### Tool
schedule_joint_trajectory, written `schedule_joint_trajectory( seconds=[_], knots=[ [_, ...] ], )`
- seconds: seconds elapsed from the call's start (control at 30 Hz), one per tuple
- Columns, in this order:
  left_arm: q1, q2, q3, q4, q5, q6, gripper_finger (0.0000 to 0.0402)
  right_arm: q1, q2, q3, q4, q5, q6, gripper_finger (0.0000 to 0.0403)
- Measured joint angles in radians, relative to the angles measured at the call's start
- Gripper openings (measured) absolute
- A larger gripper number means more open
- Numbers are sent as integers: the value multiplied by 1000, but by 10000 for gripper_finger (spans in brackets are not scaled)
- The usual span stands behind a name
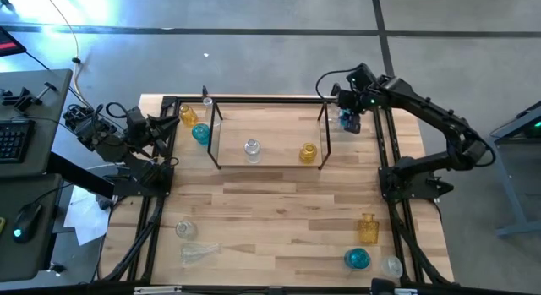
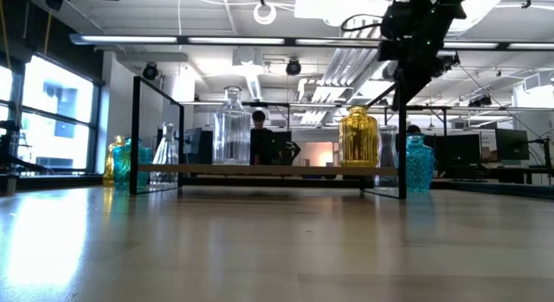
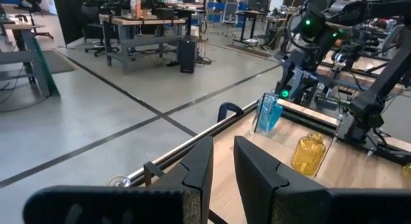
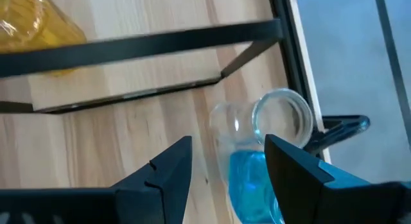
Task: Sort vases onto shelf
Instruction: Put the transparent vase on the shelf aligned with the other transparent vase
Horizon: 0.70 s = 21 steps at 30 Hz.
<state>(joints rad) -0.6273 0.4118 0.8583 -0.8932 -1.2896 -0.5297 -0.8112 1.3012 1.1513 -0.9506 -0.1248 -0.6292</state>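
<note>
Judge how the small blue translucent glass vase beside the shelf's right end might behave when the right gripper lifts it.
The blue glass vase looks bumpy and glossy, so it may slip between the open right gripper fingers. It stands upright, taller than wide in the low view, so a sideways nudge could tip it. Being thin glass, it probably cracks if squeezed hard or knocked against the black rod shelf.

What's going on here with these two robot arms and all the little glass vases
The robot is sorting glass vases onto a low black wire shelf at the table's far edge. A clear vase and an amber vase already stand on it. The right gripper hovers, fingers open, over a blue vase standing just outside the shelf's right end, not gripping it. The left gripper waits near the table's far left corner. More vases wait along the near edge.
</note>
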Motion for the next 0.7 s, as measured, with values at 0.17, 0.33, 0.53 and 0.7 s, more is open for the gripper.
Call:
schedule_joint_trajectory(
  seconds=[0.17,0.33,0.53,0.7],
  knots=[
    [0,0,0,0,0,-9,56,0,54,1,6,-2,-9,177],
    [0,0,0,0,1,-18,56,0,91,1,54,4,-26,177],
    [0,0,0,0,1,-19,56,-17,123,71,43,4,-34,177],
    [0,0,0,0,9,-19,56,-40,153,132,-6,-27,-29,176]
  ],
)
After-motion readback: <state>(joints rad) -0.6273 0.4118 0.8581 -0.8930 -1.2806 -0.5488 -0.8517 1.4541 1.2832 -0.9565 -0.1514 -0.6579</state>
